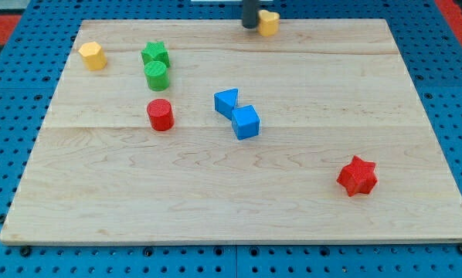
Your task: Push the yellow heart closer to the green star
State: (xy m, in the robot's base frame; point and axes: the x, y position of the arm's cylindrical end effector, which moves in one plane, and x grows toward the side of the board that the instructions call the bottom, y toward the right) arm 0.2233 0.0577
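Note:
The yellow heart (pixel 269 22) lies at the top edge of the wooden board (pixel 239 201), right of centre. My tip (pixel 249 26) is moving just left of it, touching or nearly touching its left side. The green star (pixel 155 54) sits in the upper left part of the board, far to the left of the heart. A green cylinder (pixel 156 76) stands directly below the star, touching it.
A yellow hexagonal block (pixel 93 55) sits at the upper left. A red cylinder (pixel 160 115) stands below the green pair. A blue triangle (pixel 226 102) and blue cube (pixel 246 122) touch near the centre. A red star (pixel 358 176) lies at the lower right.

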